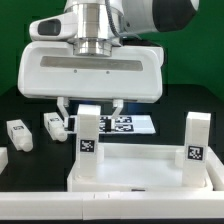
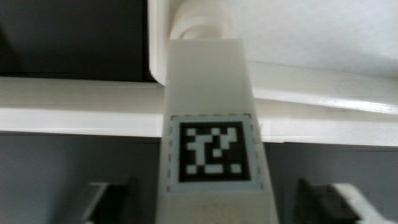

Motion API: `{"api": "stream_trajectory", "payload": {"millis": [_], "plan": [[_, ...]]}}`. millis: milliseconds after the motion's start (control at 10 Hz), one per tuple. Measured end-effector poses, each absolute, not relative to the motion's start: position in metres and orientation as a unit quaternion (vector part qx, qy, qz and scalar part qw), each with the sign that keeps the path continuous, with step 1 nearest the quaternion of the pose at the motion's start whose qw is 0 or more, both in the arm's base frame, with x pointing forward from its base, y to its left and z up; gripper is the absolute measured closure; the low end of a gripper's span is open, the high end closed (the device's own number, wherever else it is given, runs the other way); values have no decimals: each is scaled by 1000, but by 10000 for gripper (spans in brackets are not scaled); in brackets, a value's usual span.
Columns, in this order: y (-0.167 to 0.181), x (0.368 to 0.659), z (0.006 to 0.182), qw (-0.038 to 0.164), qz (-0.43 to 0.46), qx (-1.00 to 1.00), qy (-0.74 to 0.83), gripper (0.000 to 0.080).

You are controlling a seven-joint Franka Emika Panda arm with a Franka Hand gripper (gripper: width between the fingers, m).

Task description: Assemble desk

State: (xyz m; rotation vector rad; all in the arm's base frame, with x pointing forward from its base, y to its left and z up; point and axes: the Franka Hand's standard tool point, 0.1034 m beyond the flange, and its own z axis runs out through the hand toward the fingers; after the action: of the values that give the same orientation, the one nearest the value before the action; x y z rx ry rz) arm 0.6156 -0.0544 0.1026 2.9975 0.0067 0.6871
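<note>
A black table (image 1: pixel 35 150) carries everything. The wide white rimmed panel (image 1: pixel 140 168) lies flat on it at the front. Toward the exterior view's left, two loose white legs, one (image 1: pixel 18 135) and the other (image 1: pixel 54 124), lie on their sides, near each other but apart, clear of the panel. Another white piece (image 1: pixel 3 158) is cut off at that edge. Behind the panel the marker board (image 1: pixel 130 124) lies flat, partly hidden.
</note>
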Motion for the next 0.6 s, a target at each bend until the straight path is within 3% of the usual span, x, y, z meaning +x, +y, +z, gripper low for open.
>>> {"api": "stream_trajectory", "payload": {"millis": [100, 200, 300, 600], "plan": [[-54, 616, 103, 33, 223, 974, 2, 228], [-54, 616, 103, 33, 223, 974, 1, 228], [-53, 615, 101, 27, 218, 976, -5, 166], [-55, 621, 106, -12, 174, 984, -43, 151]]}}
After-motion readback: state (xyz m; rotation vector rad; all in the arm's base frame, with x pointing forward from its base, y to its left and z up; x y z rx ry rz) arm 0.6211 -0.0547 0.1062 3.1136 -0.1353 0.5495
